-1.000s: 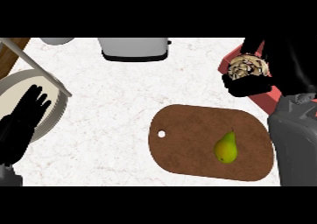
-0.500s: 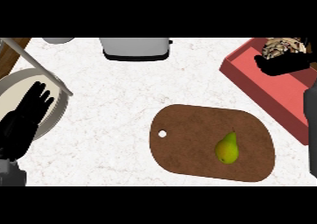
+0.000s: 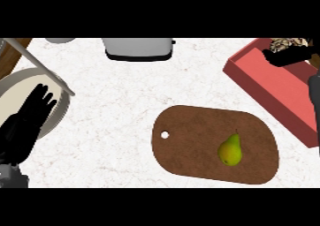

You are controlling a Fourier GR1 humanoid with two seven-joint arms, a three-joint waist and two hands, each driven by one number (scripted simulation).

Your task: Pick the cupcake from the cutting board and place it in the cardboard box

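At the top right, my right hand (image 3: 290,56) is shut on the cupcake (image 3: 288,44) and holds it over the far part of the red box (image 3: 267,86). The cupcake's pale swirled top shows above the black fingers; its base is hidden. My grey right forearm runs down the right edge. The brown cutting board (image 3: 195,145) lies at centre right with a green-yellow pear (image 3: 230,150) on it. My left hand (image 3: 25,121) rests open at the left edge, fingers up, over a pale plate.
A pale round plate (image 3: 6,95) with a wooden stick (image 3: 42,66) across it sits at the left. A grey toaster-like appliance (image 3: 138,47) stands at the top centre. White speckled counter lies between the plate and the board.
My right hand has carried the cupcake up and to the right, from beside the box's near left corner to above its far part. The left hand has stayed put.
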